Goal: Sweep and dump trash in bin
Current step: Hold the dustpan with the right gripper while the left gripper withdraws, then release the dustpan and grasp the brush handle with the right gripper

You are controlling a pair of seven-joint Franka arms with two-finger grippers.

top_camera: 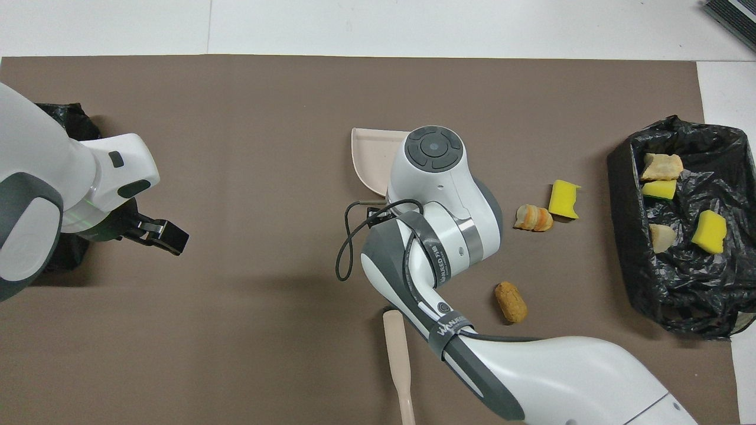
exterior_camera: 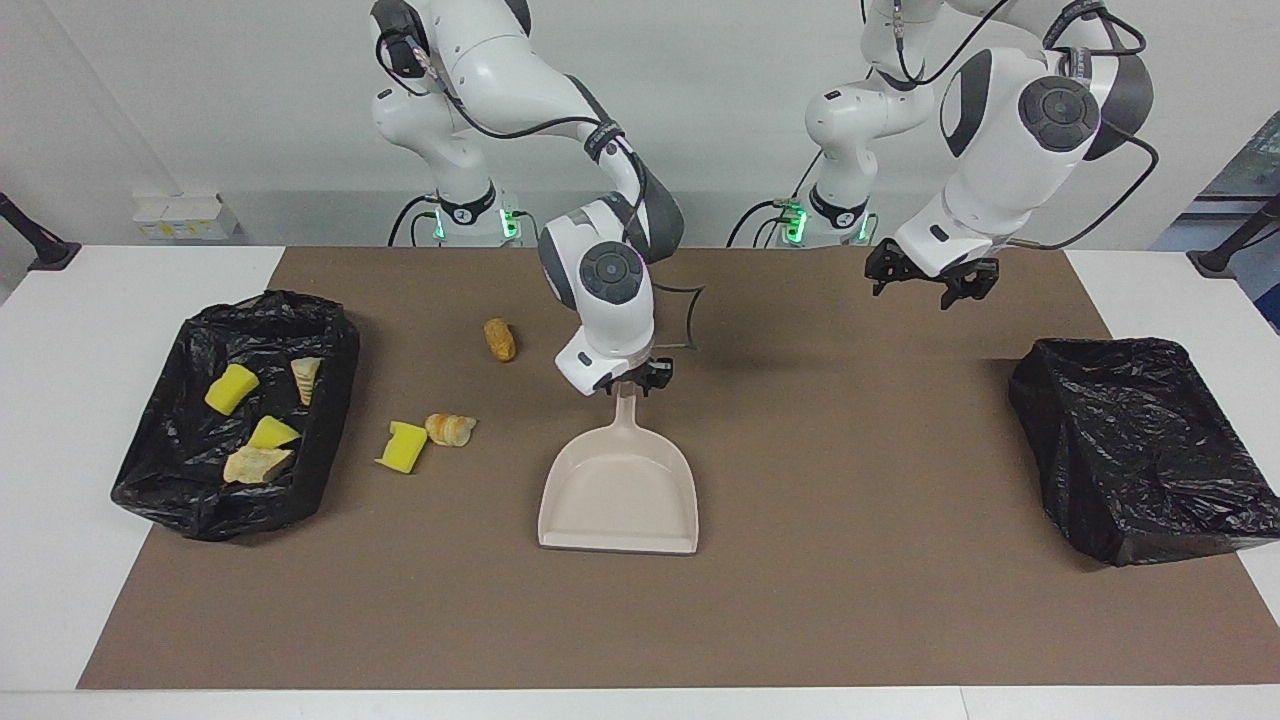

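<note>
Counting across the scene: two bins, seven scraps of trash, one dustpan, two arms.

At nine o'clock on the brown mat [exterior_camera: 850, 600], toward the right arm's end of the table, the first bin [exterior_camera: 160, 490] is a shallow tray lined with crinkled, glossy black plastic. It holds four scraps: two blocky yellow sponge chunks [exterior_camera: 231, 388] [exterior_camera: 272, 432] and two cream-tan, bread-like lumps [exterior_camera: 306, 378] [exterior_camera: 257, 464].

Three more scraps lie on the mat beside it. A third yellow sponge chunk [exterior_camera: 403, 445] touches a ridged cream-and-orange lump [exterior_camera: 450, 429]. An oblong orange-brown nugget [exterior_camera: 499, 340] sits alone at about one o'clock from them, nearer to the robots.

At the mat's centre a smooth beige plastic dustpan [exterior_camera: 618, 490] lies flat and empty, with its handle pointing to twelve o'clock. The right gripper [exterior_camera: 628, 383] is down at the tip of that handle. Whether it has hold of it cannot be told.

The overhead view shows a slim beige stick [top_camera: 398, 360] lying on the mat near the robots.

The left gripper [exterior_camera: 932, 285] hangs in the air over bare mat at about two o'clock, spread wide and carrying nothing.

At three o'clock the second bin [exterior_camera: 1140, 450], also lined in black, shows no scraps.

The matte mat covers a white table [exterior_camera: 60, 600] before a plain pale wall.
</note>
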